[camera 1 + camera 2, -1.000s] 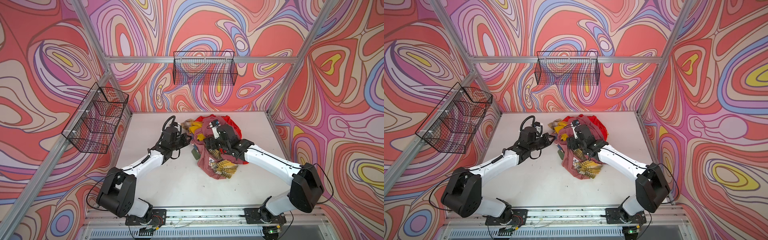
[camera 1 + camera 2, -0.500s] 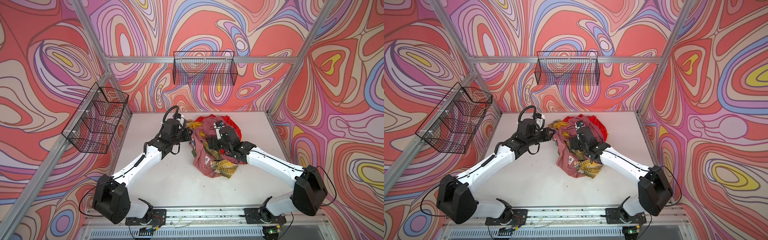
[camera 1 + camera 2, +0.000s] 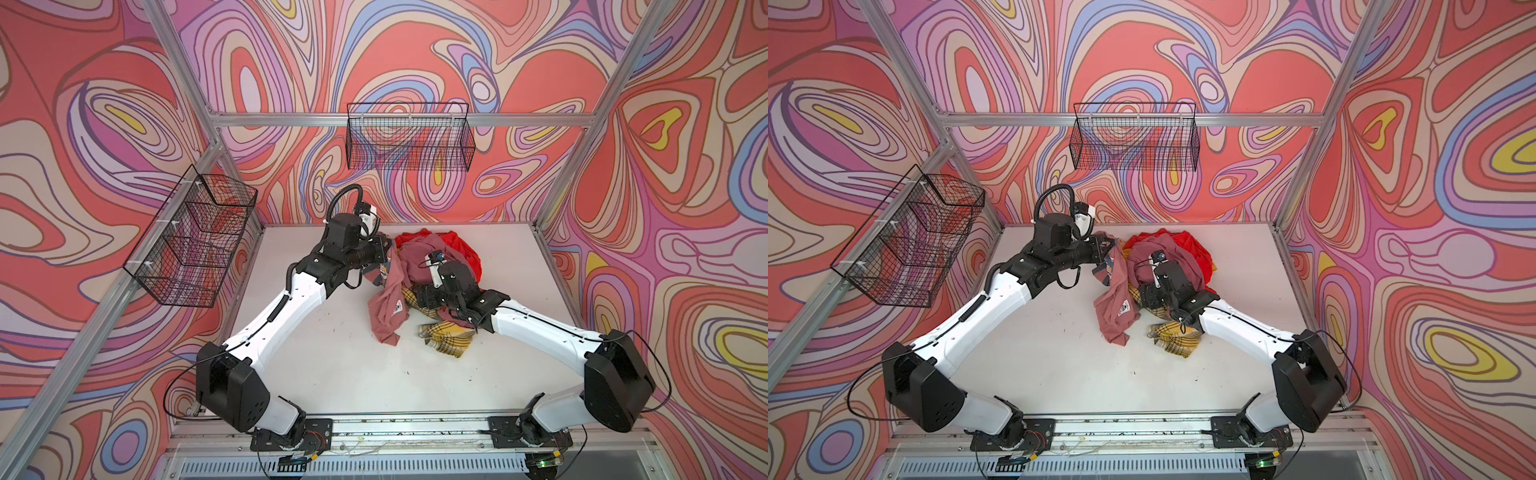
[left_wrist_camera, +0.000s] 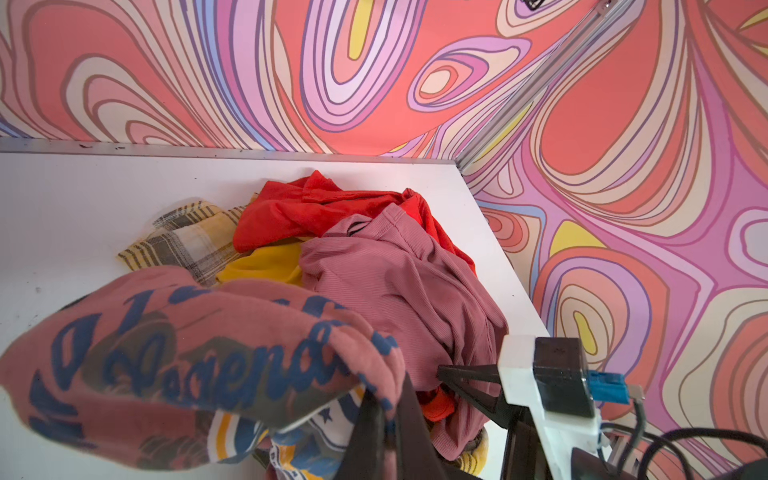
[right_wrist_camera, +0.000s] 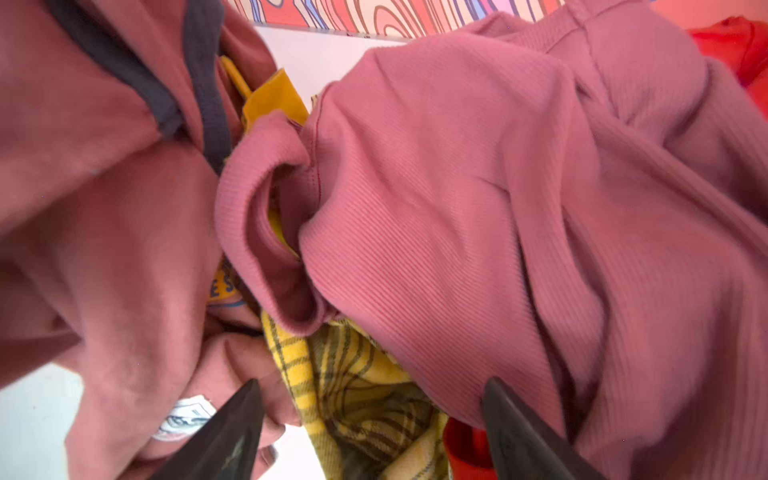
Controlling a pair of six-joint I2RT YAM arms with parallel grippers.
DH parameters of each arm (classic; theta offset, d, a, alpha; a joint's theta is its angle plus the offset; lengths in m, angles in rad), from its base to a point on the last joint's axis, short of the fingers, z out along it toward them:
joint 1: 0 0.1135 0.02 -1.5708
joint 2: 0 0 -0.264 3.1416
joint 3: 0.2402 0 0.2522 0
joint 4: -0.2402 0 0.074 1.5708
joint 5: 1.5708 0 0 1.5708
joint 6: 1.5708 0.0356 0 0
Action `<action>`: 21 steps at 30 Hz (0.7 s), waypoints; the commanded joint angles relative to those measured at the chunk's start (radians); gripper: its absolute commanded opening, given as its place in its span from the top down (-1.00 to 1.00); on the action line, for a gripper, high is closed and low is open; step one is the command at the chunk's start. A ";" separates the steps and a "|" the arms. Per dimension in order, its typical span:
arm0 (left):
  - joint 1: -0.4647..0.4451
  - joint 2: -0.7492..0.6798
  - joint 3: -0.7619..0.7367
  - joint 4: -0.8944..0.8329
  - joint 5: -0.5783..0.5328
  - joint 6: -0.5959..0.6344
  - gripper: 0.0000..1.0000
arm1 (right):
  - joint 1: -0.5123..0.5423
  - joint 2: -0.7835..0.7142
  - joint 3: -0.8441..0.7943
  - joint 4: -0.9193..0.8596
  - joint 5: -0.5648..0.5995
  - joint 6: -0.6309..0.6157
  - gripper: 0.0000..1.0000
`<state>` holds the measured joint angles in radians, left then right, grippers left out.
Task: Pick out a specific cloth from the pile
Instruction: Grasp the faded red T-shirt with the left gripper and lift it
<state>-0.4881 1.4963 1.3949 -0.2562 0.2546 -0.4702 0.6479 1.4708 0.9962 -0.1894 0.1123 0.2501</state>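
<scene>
The cloth [image 3: 386,322] hung limp from the left hand [image 3: 384,251], which was clamped shut on its bunched upper edge just beside the pile [image 3: 417,249]. Its lower end trailed on the counter [image 3: 332,365] against the pile's near edge. It looked to me like light, soft jersey with no stiffness at all. It would likely stretch and drag its neighbours, so a gathered fold or the dark trim [image 5: 199,83] seemed the safest hold. The right hand [image 5: 370,382] stood wide over the pile's plaid cloth [image 3: 446,338], holding nothing. Blue script [image 4: 216,365] ran across the cloth, perhaps "Legend", too blurred to be sure. The white patch [image 3: 397,306] carried a dark emblem I could not read.
</scene>
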 commanded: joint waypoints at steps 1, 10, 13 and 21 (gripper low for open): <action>-0.019 0.016 0.061 -0.040 0.014 0.060 1.00 | -0.011 0.017 0.009 -0.010 0.026 0.000 -0.69; -0.029 -0.090 0.146 -0.143 -0.103 0.183 1.00 | -0.015 0.012 0.025 0.015 0.072 0.022 -0.67; -0.029 -0.147 0.145 -0.173 -0.162 0.216 1.00 | -0.016 0.007 0.026 0.036 0.074 0.034 -0.67; -0.030 -0.250 0.182 -0.296 -0.424 0.306 1.00 | -0.016 -0.008 0.040 0.050 0.088 0.029 -0.67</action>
<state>-0.5175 1.2869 1.5360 -0.5137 -0.0231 -0.2295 0.6357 1.4757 1.0115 -0.1627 0.1783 0.2760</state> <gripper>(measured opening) 0.063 0.835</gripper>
